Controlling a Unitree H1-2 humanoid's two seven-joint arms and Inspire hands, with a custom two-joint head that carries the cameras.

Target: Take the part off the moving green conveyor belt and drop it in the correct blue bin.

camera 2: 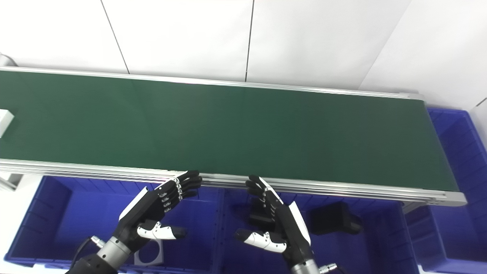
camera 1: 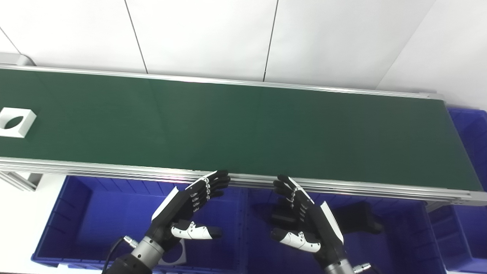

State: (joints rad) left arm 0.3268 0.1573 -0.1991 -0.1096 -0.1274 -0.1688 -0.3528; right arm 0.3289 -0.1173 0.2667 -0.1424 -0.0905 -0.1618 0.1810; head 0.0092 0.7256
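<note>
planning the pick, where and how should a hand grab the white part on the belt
Grip the white part across its two opposite flat outer sides, coming from above: it lies flat on the green belt with its oval hole facing up. The left hand looks nearer; both hands are open.

- White square part [camera 1: 15, 122] with a round hole through it; lies flat at the far left of the green conveyor belt [camera 1: 243, 129], apart from both rails
- Belt: long, dark green, aluminium-railed, running left to right
- Blue bins below its near edge: left bin [camera 1: 95, 213], middle bin [camera 1: 395, 243]; another [camera 1: 471, 129] at the right end
</note>
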